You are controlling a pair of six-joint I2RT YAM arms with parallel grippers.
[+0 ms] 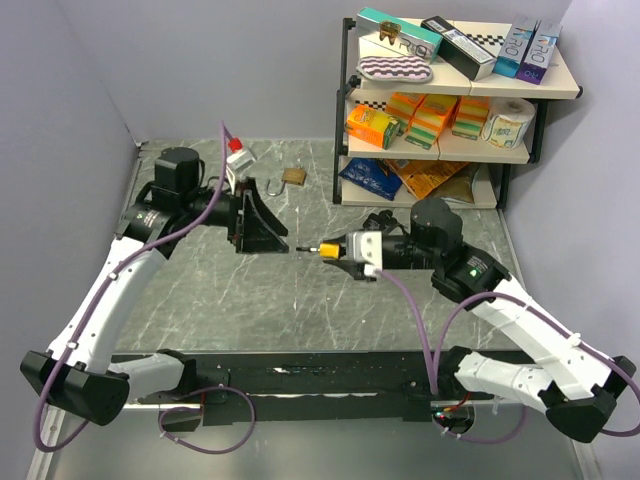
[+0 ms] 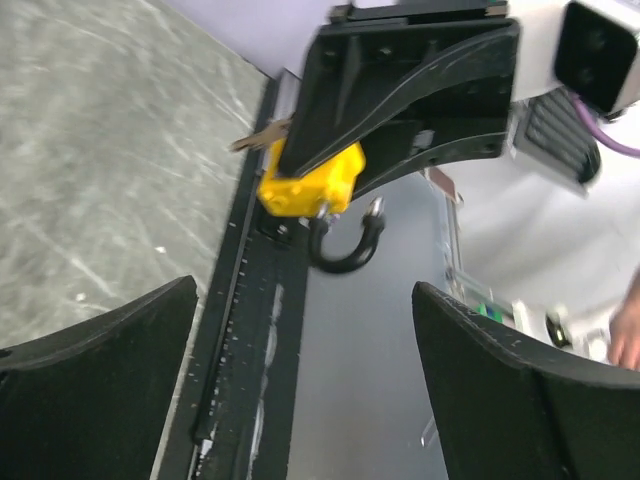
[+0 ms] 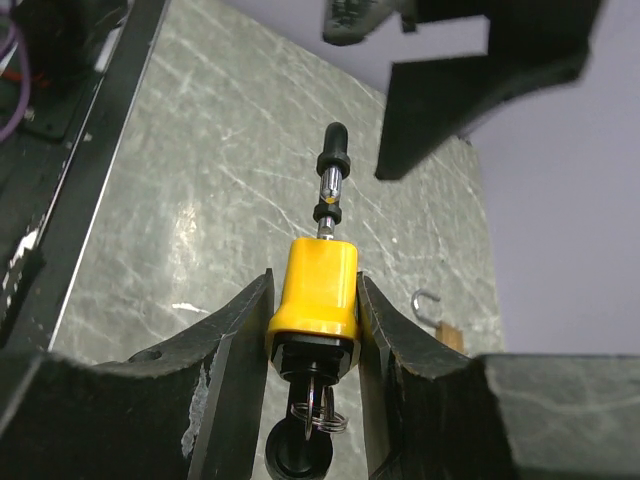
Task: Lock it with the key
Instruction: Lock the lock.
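Right gripper [image 3: 314,295] fills the near view of its wrist camera, jaws closed on the sides of a yellow padlock [image 2: 310,180] and holding it in the air.

Beneath the padlock lies the marble bench [image 1: 250,310]. A stocked shelf rack [image 1: 540,92] stands far beyond the padlock, to its right. The left gripper [image 2: 303,295] hangs just left of the padlock, facing it, with jaws spread wide and nothing between them. A small brass padlock [image 1: 293,176] lies on the bench beyond the yellow one, well apart from it.

The black-coated shackle [image 2: 345,255] juts from the padlock's far end towards the left gripper. One leg looks free of the body, so the lock reads as not yet closed. At the opposite end, towards the right wrist, hangs a wire ring [image 3: 320,410] with a key [image 2: 258,138]. I cannot tell whether a key sits fully in the keyhole.

The step in hand looks like presenting the padlock to the free gripper. Next, the left jaws would likely need to line up on the shackle and press it home, or take the key and turn it, while the right keeps the body from twisting.
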